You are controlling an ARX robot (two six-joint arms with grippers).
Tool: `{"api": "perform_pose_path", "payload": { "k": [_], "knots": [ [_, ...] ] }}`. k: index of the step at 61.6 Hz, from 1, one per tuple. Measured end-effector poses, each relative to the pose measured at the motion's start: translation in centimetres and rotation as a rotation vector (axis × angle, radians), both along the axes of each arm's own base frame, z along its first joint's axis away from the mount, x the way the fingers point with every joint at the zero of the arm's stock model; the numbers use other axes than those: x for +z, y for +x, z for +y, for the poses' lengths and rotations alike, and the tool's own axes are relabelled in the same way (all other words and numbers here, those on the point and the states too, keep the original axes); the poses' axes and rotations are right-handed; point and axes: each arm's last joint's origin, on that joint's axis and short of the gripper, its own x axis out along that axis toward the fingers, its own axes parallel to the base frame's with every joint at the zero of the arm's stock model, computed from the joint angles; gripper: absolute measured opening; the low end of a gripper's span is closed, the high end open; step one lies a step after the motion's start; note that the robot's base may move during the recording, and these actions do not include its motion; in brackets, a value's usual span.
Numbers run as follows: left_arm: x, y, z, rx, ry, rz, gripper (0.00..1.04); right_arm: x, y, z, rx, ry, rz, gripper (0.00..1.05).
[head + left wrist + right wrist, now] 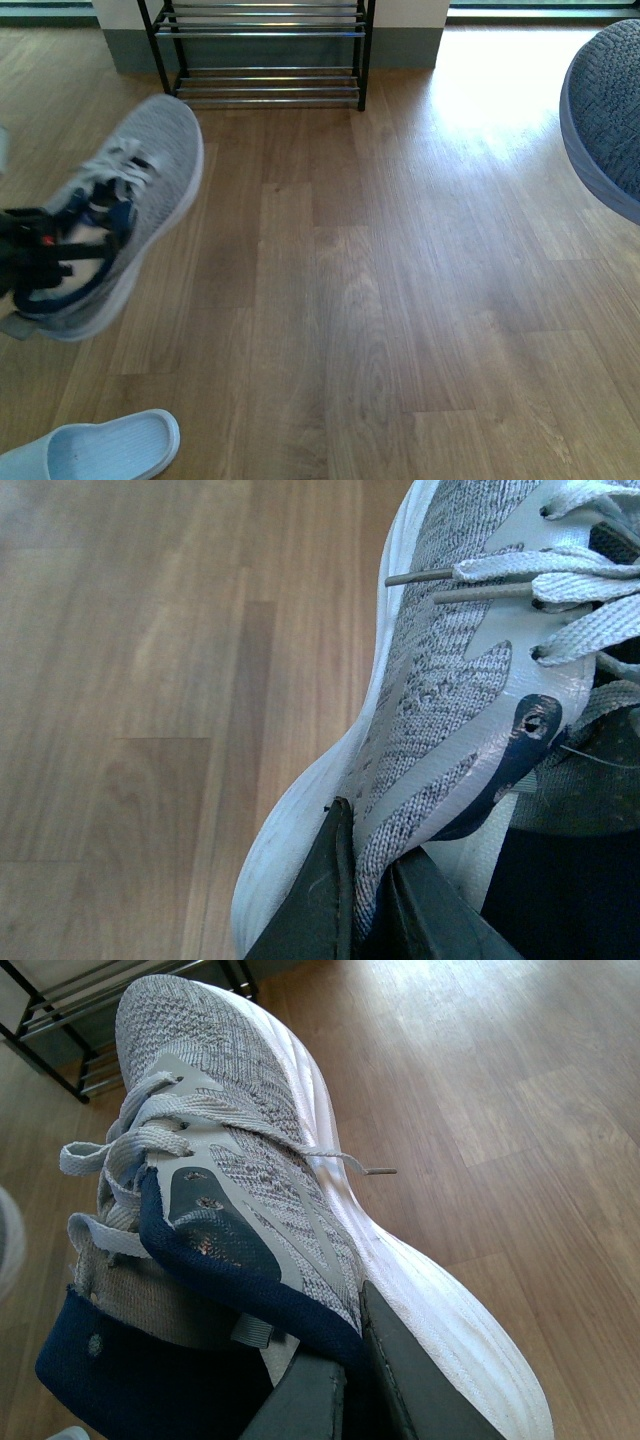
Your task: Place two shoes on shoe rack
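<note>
My left gripper (30, 262) is shut on the side wall of the left grey sneaker (135, 190), held above the floor at the left, toe pointing toward the shoe rack (265, 85). In the left wrist view the dark fingers (320, 900) pinch the knit collar of this sneaker (450, 680). The right grey sneaker (610, 110) shows only its toe at the right edge of the front view. In the right wrist view my right gripper (350, 1390) is shut on that sneaker's (230, 1140) collar wall. The rack stands against the far wall, its lower silver bars bare.
A light blue slipper (95, 448) lies on the wood floor at the near left. Open wood floor (380, 300) stretches between me and the rack. Bright sunlight falls on the floor at the far right.
</note>
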Motion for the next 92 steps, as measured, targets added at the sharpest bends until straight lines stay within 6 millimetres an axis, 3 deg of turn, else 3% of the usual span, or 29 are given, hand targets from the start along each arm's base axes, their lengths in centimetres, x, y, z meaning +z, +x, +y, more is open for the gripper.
{"api": "perform_pose_path", "payload": {
  "k": [12,36,92],
  "knots": [
    [5.4,-4.6,1.1,0.042,-0.050,-0.160,0.02,0.0,0.0,0.0,0.000,0.000,0.000,0.01],
    [7.0,-11.8,2.0,0.139,-0.015,-0.265,0.02,0.0,0.0,0.0,0.000,0.000,0.000,0.01],
    [7.1,-11.9,1.9,0.129,-0.020,-0.275,0.02,0.0,0.0,0.0,0.002,0.001,0.000,0.01]
  ]
}}
